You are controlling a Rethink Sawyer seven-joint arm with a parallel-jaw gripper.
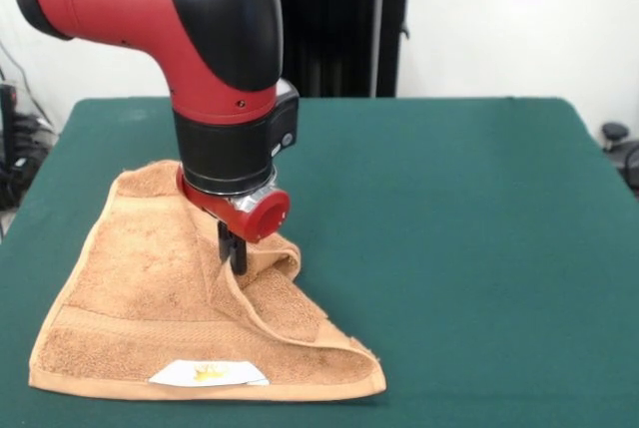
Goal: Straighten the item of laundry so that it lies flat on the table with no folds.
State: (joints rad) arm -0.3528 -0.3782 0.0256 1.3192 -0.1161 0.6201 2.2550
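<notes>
The green tabletop [459, 199] is carrying the towel [150, 298]; the gripper [233, 253] is pinching its folded-over flap, spare cloth lying toward the picture's left

Looks like a robotics lab or test room: red and black robot arm [190, 59] on a black pedestal [339, 24] at twelve o'clock, green cloth-covered table [469, 218] as workbench, bare white wall [519, 19] behind, loose cables [20, 149] at nine o'clock.
</notes>
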